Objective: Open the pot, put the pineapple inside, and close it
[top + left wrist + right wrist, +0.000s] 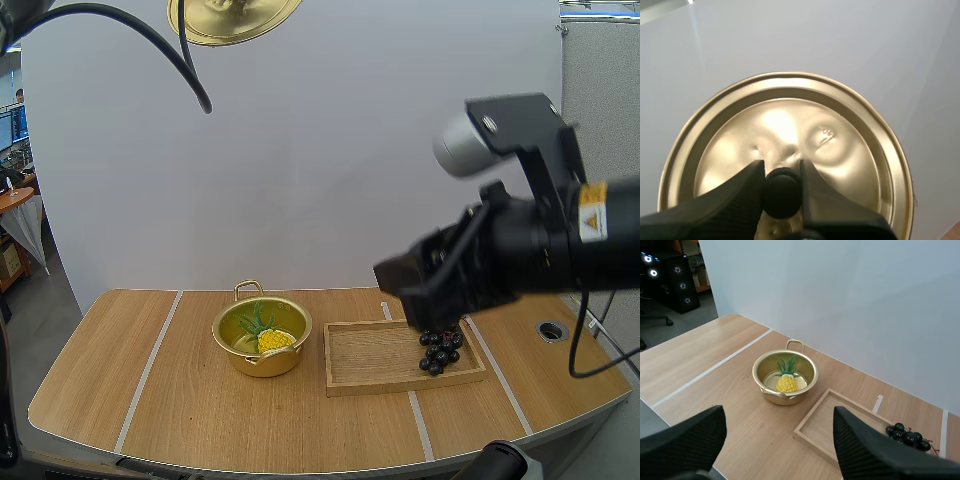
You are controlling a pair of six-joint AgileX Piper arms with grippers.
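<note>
A gold pot (262, 339) (785, 377) stands open on the table, left of the wooden tray. A yellow pineapple (274, 338) (787, 382) with green leaves lies inside it. The gold lid (233, 17) (785, 150) hangs high above the table, and my left gripper (782, 192) is shut on its black knob (782, 192). My right gripper (777, 440) is raised above the tray, its fingers (875, 455) wide apart with nothing between them; the right arm (490, 255) hovers over the tray's right part.
A wooden tray (372, 360) (840, 425) lies right of the pot with a bunch of dark grapes (440, 351) (907, 435) at its right end. White tape lines cross the tabletop. A round hole (552, 329) sits near the table's right edge.
</note>
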